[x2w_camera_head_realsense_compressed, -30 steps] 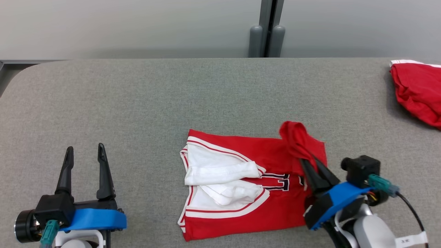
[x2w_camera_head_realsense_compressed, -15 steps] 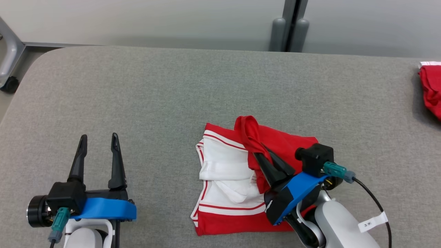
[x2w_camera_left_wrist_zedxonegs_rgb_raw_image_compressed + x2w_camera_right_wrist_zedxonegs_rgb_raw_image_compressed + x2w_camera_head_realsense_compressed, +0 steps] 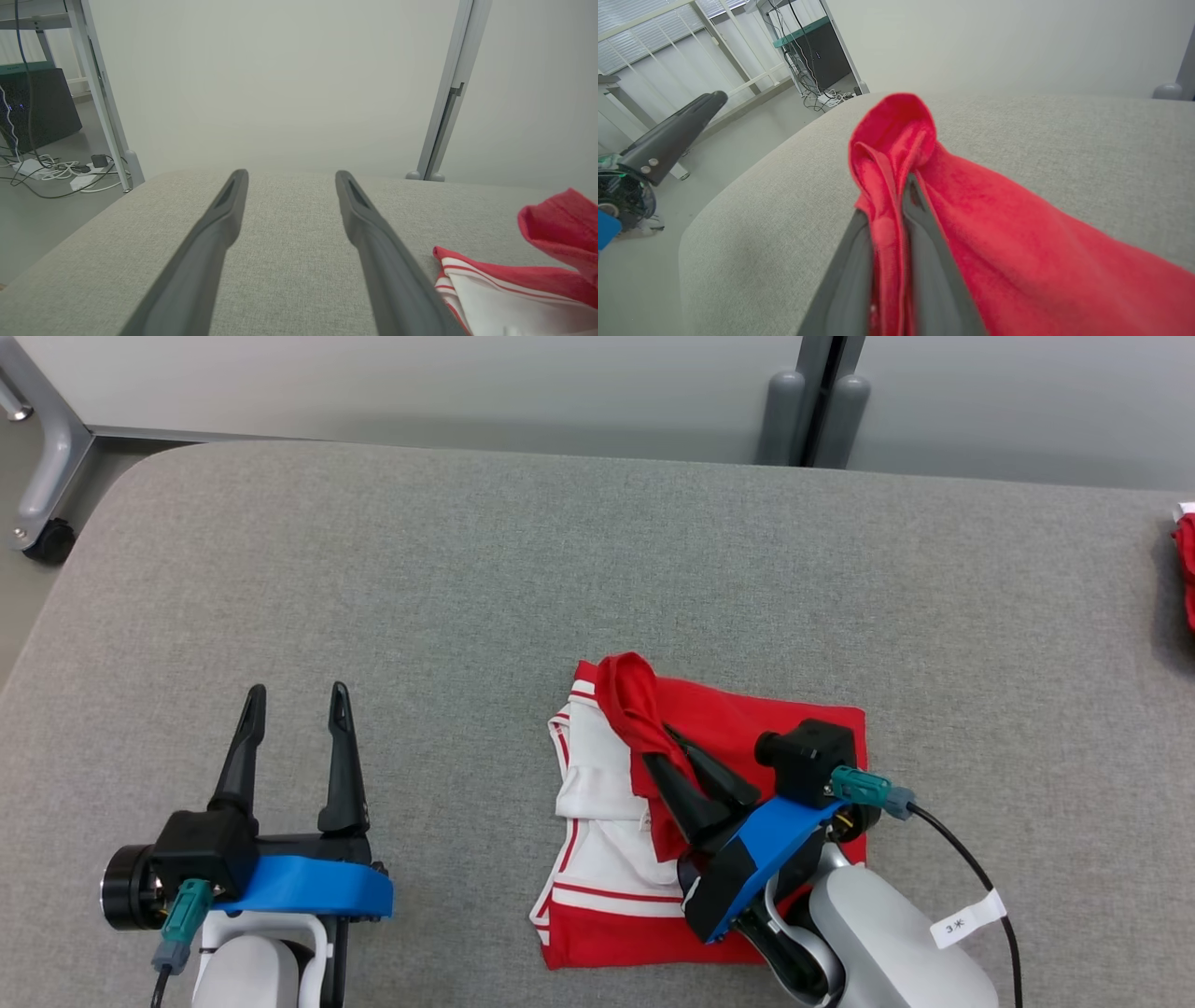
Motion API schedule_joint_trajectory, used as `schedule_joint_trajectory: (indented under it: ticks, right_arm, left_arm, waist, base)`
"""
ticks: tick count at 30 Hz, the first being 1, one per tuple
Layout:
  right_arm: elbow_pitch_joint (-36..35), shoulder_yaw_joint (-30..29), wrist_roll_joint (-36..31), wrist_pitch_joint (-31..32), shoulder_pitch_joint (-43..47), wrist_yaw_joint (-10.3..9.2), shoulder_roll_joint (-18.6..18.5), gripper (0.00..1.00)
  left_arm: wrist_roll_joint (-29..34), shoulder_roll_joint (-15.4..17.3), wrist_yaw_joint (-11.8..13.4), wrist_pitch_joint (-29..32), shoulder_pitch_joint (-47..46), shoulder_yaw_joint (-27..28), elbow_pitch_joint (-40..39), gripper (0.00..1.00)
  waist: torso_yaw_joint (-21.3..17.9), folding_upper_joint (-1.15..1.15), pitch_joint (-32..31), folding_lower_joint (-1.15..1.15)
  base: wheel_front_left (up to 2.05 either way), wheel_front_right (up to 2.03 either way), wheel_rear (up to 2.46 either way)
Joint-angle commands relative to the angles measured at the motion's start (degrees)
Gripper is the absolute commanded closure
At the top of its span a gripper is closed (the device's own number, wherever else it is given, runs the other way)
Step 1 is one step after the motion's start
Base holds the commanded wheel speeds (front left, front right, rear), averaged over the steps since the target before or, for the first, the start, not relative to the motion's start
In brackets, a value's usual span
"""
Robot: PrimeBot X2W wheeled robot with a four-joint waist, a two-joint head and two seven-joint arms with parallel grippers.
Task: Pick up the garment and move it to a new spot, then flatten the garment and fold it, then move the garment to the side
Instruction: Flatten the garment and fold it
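Here, left gripper [image 3: 297, 695] wide, empty, right gripper [image 3: 665, 747] pinching one garment [image 3: 728, 709], second red cloth [image 3: 1187, 560] well apart.

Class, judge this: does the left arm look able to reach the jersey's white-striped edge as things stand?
Probably yes. The open left gripper is beside the jersey, with just grey table between them. The right gripper, shut on a red fold of it, is farther over and not in the path.

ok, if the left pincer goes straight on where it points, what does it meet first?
Nothing obvious: the left pincer points across the table toward the far wall; the garment lies off to its right. Height above the table unclear.
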Motion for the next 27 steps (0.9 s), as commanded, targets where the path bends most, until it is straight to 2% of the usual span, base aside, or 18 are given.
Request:
schedule_joint_trajectory:
  ticks: [1, 7, 14, 23, 27]
  right_arm:
    - [0.91, 0.58, 0.91, -0.58, -1.07, 0.04, -0.01, 0.0]
    - [2.17, 0.31, 0.14, -3.44, -2.71, 0.04, -0.04, 0.0]
    - [-0.44, -5.31, -3.67, -3.13, 0.1, 0.04, -0.02, 0.0]
    - [-5.1, -9.37, -5.35, -2.32, 4.05, 0.04, -0.05, 0.0]
    - [-7.42, -13.34, -7.19, -3.44, 5.74, 0.04, -0.71, 0.0]
  left_arm:
    - [-0.44, -0.1, 0.35, -0.25, -0.95, -0.23, 0.08, 0.0]
    - [-0.23, -0.1, 0.66, -0.25, -0.73, 0.09, 0.2, 0.0]
    - [0.49, -0.09, 0.34, -0.25, 0.4, 1.43, -0.21, 0.0]
    - [0.52, -0.1, 0.08, -0.25, 0.82, 1.66, -0.52, 0.0]
    - [0.8, -0.1, 0.02, -0.25, 1.55, 2.06, -0.69, 0.0]
  waist:
    - [-0.11, 0.0, 0.02, 0.0]
    - [-2.23, 0.0, -0.59, 0.0]
    - [-5.18, 0.0, -1.92, 0.0]
    - [-6.37, 0.0, -2.66, 0.0]
    - [-7.24, 0.0, -3.11, 0.0]
  base:
    - [0.0, 0.0, 0.0]
    - [0.0, 0.0, 0.0]
    - [0.0, 0.0, 0.0]
    - [0.0, 0.0, 0.0]
    - [0.0, 0.0, 0.0]
